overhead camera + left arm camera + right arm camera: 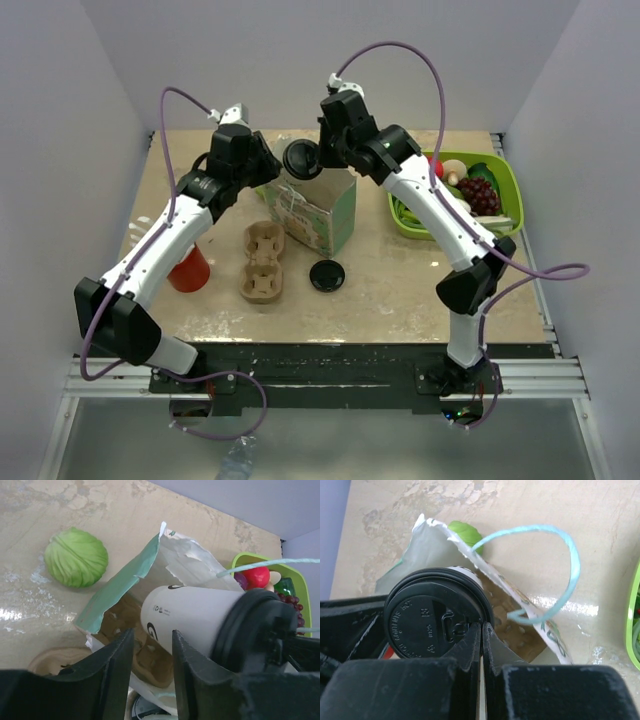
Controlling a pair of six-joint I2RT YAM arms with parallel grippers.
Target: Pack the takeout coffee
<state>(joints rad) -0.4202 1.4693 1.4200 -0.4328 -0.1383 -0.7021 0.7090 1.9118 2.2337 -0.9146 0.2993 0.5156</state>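
- Top view: the takeout coffee hangs on its side over the open mouth of the paper bag, mid-counter. My left claw and right claw meet at it from either side.
- Left wrist view: my left claw stands partly open. The white cup lies just past the fingertips, and I see no pinch on it. The bag's torn green edge sits below the cup base, with brown card inside.
- Advice for the left: pull back clear of the bag wall, so the wall isn't dragged shut.
- Right wrist view: my right claw is closed tight at the rim of the black lid, and looks to be carrying the cup alone.
- A thin hold, I judge, so no quick swings.
- The blue handle loops beside the opening.
- Best course: turn the cup upright, base first, centre it over the mouth, and lower slowly past the handle before letting go.
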